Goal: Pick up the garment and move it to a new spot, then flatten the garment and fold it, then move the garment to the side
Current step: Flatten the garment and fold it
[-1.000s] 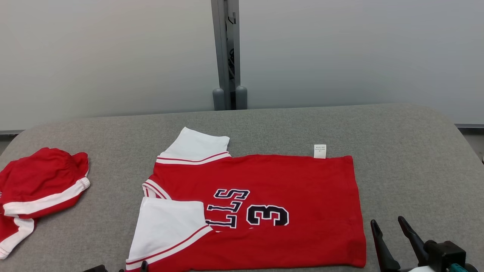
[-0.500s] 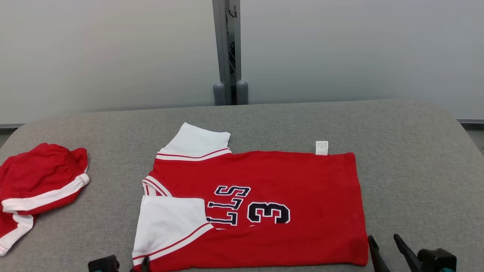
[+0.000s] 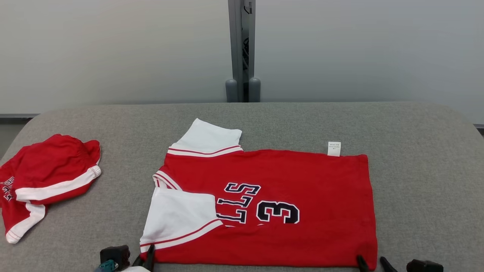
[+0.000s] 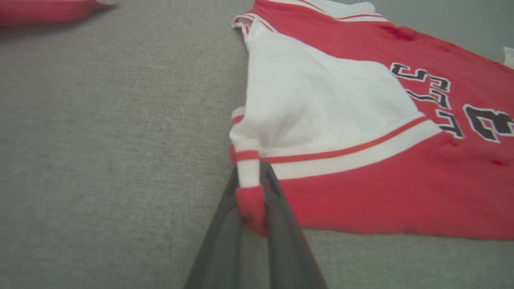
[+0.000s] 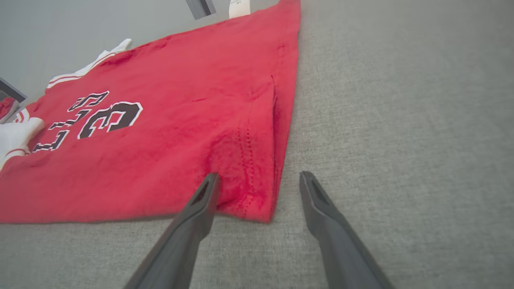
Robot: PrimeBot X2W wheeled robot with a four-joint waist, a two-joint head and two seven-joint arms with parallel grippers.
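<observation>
red fabric jersey with white sleeves (image 3: 310,177) lies flat on the grey fabric table (image 3: 423,151), long axis left-right. left claw (image 4: 251,180) clamped on its near-left corner. right claw (image 5: 260,176) apart, straddling the near-right hem corner, not yet pinched.

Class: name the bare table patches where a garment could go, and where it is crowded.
Free: right of the jersey to the table edge; the back strip behind it; the gap between jersey and shorts. Crowded: the near edge.

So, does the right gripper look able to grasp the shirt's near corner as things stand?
Probably yes: the right gripper is open, a corner of the shirt lies between its fingers, and nothing blocks it.
</observation>
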